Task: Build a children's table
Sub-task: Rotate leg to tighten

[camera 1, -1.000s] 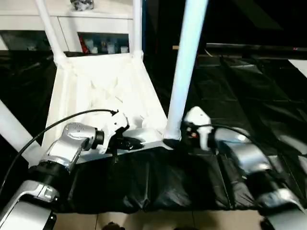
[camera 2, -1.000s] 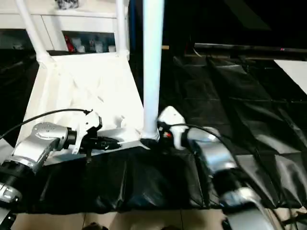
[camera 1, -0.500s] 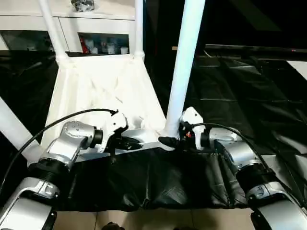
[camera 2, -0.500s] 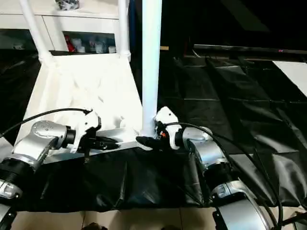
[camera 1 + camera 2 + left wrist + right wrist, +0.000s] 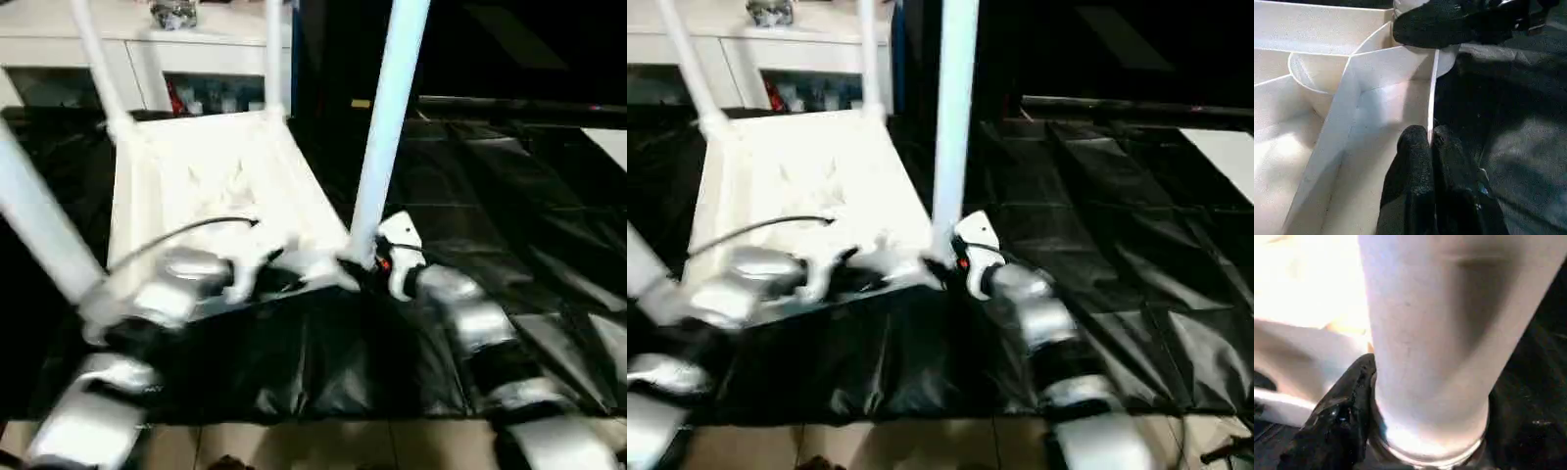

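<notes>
The white tabletop (image 5: 220, 181) lies upside down on black sheeting (image 5: 509, 196), ribbed underside up, and serves as the landmark here. At its near left corner a white leg (image 5: 39, 220) rises and leans out past the picture's left edge. At its far left corner a second leg (image 5: 93, 59) stands up, and at the far right corner a third leg (image 5: 865, 54) does the same. Beyond the tabletop's far edge stands a white cabinet (image 5: 147, 49).

On the tabletop's near edge, toward the right corner, the left pincer (image 5: 1429, 142) is pressed together on the thin rim wall, one black finger (image 5: 1413, 156) inside the rim and the other outside it. A black cable (image 5: 186, 235) arcs over the tabletop's ribs to that silver forearm.

At the near right corner the fourth leg (image 5: 387, 127) stands nearly upright with its foot in the rounded corner socket (image 5: 1447, 51). The right pincer (image 5: 361, 276) is at the base of this leg, just right of the corner; one black finger (image 5: 1342, 416) lies against the leg's lower end, and it pinches the leg there.
</notes>
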Available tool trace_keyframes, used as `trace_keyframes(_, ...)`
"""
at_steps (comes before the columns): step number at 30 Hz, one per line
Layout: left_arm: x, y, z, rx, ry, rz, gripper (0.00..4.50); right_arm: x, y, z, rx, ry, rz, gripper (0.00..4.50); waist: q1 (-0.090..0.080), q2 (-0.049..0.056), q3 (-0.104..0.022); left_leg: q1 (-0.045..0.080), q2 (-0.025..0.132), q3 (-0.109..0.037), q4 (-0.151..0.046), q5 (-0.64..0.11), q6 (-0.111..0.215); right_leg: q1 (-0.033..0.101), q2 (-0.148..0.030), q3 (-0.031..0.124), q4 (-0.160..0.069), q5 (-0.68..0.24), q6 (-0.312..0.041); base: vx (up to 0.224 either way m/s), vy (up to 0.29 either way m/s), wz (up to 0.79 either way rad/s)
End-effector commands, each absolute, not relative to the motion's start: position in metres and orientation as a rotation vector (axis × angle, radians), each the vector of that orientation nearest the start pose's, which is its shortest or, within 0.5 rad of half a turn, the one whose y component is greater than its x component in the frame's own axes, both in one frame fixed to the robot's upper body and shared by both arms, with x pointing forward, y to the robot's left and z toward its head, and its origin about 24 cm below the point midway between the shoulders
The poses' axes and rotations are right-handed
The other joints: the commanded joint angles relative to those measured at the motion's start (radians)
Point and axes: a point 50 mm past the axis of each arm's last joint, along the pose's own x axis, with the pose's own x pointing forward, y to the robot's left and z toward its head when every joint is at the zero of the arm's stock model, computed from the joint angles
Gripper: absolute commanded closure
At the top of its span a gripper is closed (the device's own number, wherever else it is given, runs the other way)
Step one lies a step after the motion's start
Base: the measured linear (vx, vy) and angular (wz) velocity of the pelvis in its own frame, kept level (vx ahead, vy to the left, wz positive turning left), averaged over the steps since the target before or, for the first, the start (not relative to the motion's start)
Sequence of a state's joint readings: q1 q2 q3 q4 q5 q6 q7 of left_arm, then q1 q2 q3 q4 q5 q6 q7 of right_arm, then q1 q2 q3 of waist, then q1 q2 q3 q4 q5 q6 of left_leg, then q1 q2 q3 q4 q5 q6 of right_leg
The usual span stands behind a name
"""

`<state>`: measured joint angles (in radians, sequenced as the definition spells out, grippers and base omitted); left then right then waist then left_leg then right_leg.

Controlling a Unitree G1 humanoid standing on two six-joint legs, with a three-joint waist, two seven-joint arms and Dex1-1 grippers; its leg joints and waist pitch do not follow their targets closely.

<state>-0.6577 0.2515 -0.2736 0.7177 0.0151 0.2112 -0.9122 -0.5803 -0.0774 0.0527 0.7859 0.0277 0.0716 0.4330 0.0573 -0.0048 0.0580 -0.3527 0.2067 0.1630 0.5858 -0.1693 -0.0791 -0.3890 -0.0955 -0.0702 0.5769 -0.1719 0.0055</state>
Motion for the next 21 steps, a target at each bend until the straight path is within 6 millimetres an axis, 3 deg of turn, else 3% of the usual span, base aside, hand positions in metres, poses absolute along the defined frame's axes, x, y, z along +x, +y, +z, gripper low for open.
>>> trace_keyframes(1,0.332,0.073,0.035,0.334,0.470,-1.092,4.50,0.317,-0.030,0.024,-0.049,0.263,0.866,1.77,-0.022,0.014,-0.042,0.044,0.008,-0.021,-0.080,-0.607,-0.034,0.007,-0.034,-0.023,-0.130,-0.700,-0.038,-0.031,0.065,-0.08)
trace_keyframes(2,0.332,0.074,0.035,0.341,0.470,-1.093,4.50,0.318,-0.032,0.026,-0.050,0.250,0.864,1.77,-0.022,0.017,-0.046,0.035,0.015,-0.026,-0.093,-0.637,-0.031,0.028,-0.034,-0.028,-0.124,-0.634,-0.044,0.003,0.070,-0.07)
trace_keyframes(3,0.332,0.075,0.035,0.345,0.471,-1.092,4.50,0.320,-0.034,0.027,-0.050,0.242,0.847,1.42,-0.027,0.020,-0.045,0.036,0.020,-0.031,-0.105,-0.669,-0.031,0.033,-0.036,-0.030,-0.118,-0.586,-0.063,0.012,0.056,-0.04)
trace_keyframes(5,0.333,0.086,0.035,0.377,0.476,-1.095,4.50,0.326,-0.053,0.031,-0.048,0.218,0.804,1.08,-0.035,0.013,-0.048,0.028,0.014,-0.031,-0.104,-0.649,-0.031,0.038,-0.048,-0.030,-0.121,-0.586,-0.069,0.006,0.028,-0.02)
trace_keyframes(8,0.332,0.097,0.035,0.400,0.478,-1.114,4.50,0.332,-0.073,0.034,-0.059,0.207,0.809,0.85,-0.033,0.009,-0.048,0.036,0.005,-0.024,-0.089,-0.598,-0.015,0.024,-0.061,-0.029,-0.135,-0.662,-0.062,0.000,0.000,0.00)
trace_keyframes(13,0.329,0.108,0.037,0.389,0.467,-1.171,4.50,0.329,-0.094,0.035,-0.085,0.225,0.919,0.45,-0.028,0.007,-0.051,0.021,0.012,-0.022,-0.097,-0.556,-0.001,0.030,-0.062,-0.015,-0.120,-0.601,-0.085,0.000,0.000,0.00)
trace_keyframes(15,0.323,0.114,0.039,0.370,0.453,-1.246,4.50,0.324,-0.104,0.035,-0.103,0.246,1.017,0.45,-0.023,0.003,-0.055,0.014,0.013,-0.019,-0.099,-0.516,0.008,0.034,-0.062,-0.006,-0.111,-0.556,-0.110,0.000,0.000,0.00)
trace_keyframes(16,0.320,0.115,0.040,0.366,0.440,-1.290,4.50,0.322,-0.106,0.035,-0.113,0.250,1.049,0.45,-0.017,0.000,-0.060,0.005,0.016,-0.012,-0.099,-0.450,0.025,0.036,-0.063,0.007,-0.096,-0.476,-0.146,0.000,0.000,0.00)
trace_keyframes(18,0.317,0.119,0.041,0.351,0.450,-1.334,4.50,0.319,-0.109,0.035,-0.122,0.261,1.109,0.45,-0.011,-0.001,-0.065,-0.002,0.016,-0.003,-0.096,-0.371,0.038,0.038,-0.060,0.015,-0.079,-0.381,-0.187,0.000,0.000,0.00)
trace_keyframes(21,0.312,0.125,0.041,0.355,0.468,-1.391,4.50,0.315,-0.114,0.036,-0.139,0.271,1.198,0.45,0.005,-0.003,-0.065,0.007,0.019,0.016,-0.085,-0.334,0.051,0.027,-0.054,0.024,-0.070,-0.351,-0.217,0.036,-0.030,0.06)
